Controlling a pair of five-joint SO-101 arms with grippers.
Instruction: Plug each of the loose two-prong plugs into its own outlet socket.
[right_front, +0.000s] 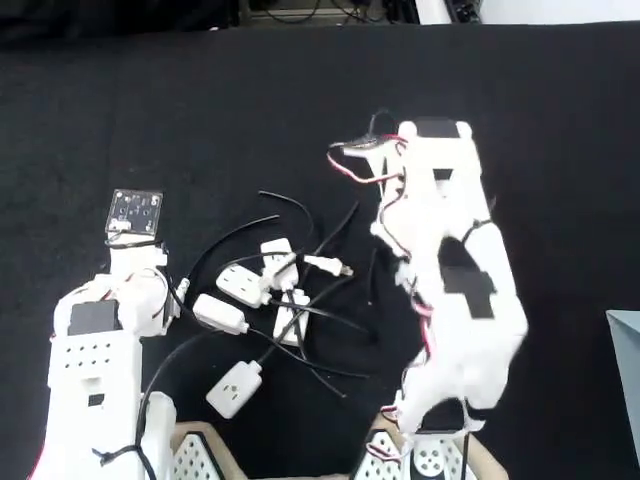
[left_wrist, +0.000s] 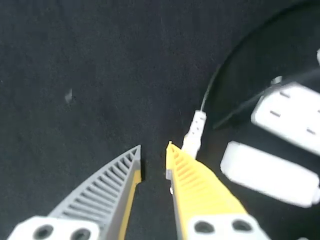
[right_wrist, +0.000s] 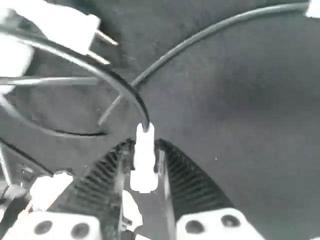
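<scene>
Right end effector (right_wrist: 144, 146) is clamped on a white plug (right_wrist: 144, 165), with fingers snug on both its sides. A black cord (right_wrist: 125, 90) leaves the plug's far end, and we can't see its prongs. Near it on the black counter (right_wrist: 240, 100) lies a second plug (right_wrist: 70, 27), both prongs bare and in no socket. Left end effector (left_wrist: 153, 147) has a narrow gap with nothing between the fingers, and it hangs over bare counter. A small white cord end (left_wrist: 195, 131) touches the outer side of the yellow finger (left_wrist: 195, 185) at its tip. A near socket block (left_wrist: 270, 172) and a far socket block (left_wrist: 287, 112) lie just beside that. In the high view we have the left arm (right_front: 100, 340) at 8 o'clock and the right arm (right_front: 450, 270) running from 5 o'clock up toward 1 o'clock. Sockets and cords are bunched between them, slightly 7 o'clock of centre. The second plug sits on the bunch's 3 o'clock edge. A lone socket (right_front: 235, 388) lies at the 6 o'clock end, apart from the others.
</scene>
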